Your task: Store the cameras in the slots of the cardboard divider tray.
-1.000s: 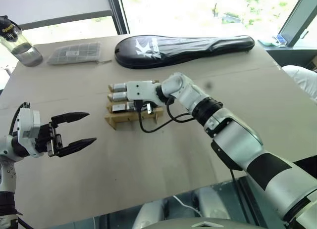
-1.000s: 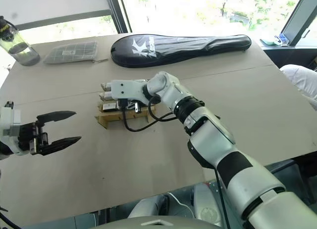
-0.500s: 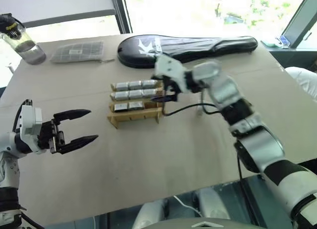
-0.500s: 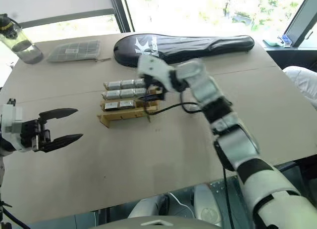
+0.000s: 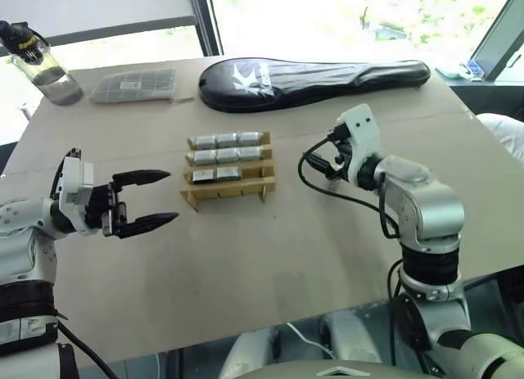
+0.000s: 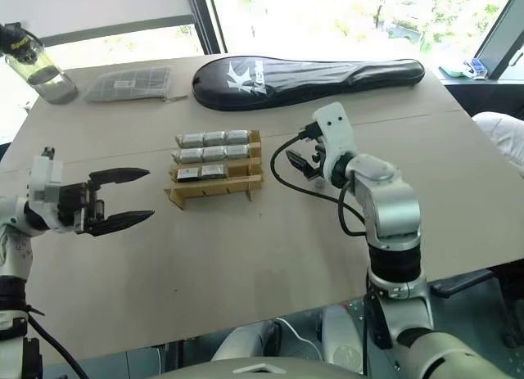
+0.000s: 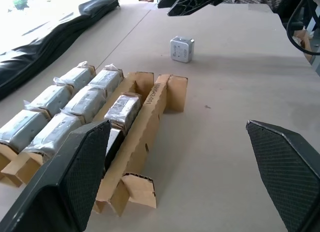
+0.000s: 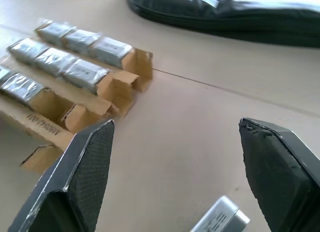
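The small tan cardboard divider tray [image 5: 227,170] with crossed dividers sits on the brown cardboard-covered table [image 5: 270,256]. Eight small silver-grey wrapped cameras [image 5: 227,139] lie in its slots: three in the row farthest from the robot, three in the next, two in the third. The slot at the right end of that third row is empty. A ninth silver-grey boxy camera [image 7: 181,49] stands loose on the table to the right of the tray, well apart from it. The left end effector [image 5: 158,198] hangs to the left of the tray, black fingers spread wide, empty. The right end effector [image 6: 304,160] hangs to the right of the tray, above the loose camera, fingers wide apart, holding nothing.
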You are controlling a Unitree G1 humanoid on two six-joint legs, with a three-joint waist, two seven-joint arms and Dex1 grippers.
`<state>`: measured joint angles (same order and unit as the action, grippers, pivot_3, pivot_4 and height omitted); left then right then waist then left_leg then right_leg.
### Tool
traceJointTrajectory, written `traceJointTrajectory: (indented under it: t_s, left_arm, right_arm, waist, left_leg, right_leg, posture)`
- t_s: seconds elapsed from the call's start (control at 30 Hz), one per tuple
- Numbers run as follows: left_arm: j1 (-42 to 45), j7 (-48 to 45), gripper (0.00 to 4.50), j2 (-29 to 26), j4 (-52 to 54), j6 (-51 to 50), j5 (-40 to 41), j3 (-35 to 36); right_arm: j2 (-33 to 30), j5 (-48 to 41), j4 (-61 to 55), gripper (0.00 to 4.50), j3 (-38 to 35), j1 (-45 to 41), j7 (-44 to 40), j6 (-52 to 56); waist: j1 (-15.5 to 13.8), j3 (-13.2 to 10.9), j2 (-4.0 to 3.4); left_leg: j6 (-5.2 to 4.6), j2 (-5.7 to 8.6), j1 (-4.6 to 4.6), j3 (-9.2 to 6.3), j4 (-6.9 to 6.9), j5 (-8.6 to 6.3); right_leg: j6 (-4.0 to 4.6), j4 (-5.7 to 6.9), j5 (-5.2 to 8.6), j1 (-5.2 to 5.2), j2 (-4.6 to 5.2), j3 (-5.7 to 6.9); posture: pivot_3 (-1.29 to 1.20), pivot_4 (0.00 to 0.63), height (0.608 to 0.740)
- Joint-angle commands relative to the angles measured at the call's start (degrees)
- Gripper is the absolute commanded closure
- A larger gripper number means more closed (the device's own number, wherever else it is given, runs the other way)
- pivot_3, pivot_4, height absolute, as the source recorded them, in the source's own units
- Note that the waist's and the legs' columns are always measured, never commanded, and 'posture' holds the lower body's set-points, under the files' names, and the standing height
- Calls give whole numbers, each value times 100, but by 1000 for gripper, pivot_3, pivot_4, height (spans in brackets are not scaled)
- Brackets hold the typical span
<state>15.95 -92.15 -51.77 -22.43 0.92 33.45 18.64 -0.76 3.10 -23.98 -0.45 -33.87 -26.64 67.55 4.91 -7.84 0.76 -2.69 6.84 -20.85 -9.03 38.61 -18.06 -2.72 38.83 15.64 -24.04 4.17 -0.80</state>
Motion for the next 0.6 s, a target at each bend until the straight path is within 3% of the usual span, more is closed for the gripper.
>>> traceJointTrajectory:
  t_s: [0.03,0.3,0.6]
  left_arm:
    - [263,-35,0,-91,-176,138,37,-176]
    - [418,-35,0,-91,-327,269,96,-506]
    - [397,-35,0,-141,-333,275,130,-505]
  right_arm:
    - [177,206,-583,558,150,562,800,223]
    - [364,455,-486,558,315,1071,1896,-324]
    - [908,132,-236,558,160,1078,2299,-714]
  waist:
    - [-50,2,1]
    - [-92,3,4]
    - [-94,3,4]
  left_leg:
    - [0,1,1,0,-2,0]
    - [0,3,8,8,3,0]
    - [0,2,8,8,2,0]
  right_leg:
    - [0,-1,0,-1,1,0]
    - [0,-2,0,-5,1,-3]
    - [0,-3,0,-4,-1,-4]
  posture:
    - [0,150,740]
    - [0,150,740]
    - [0,150,740]
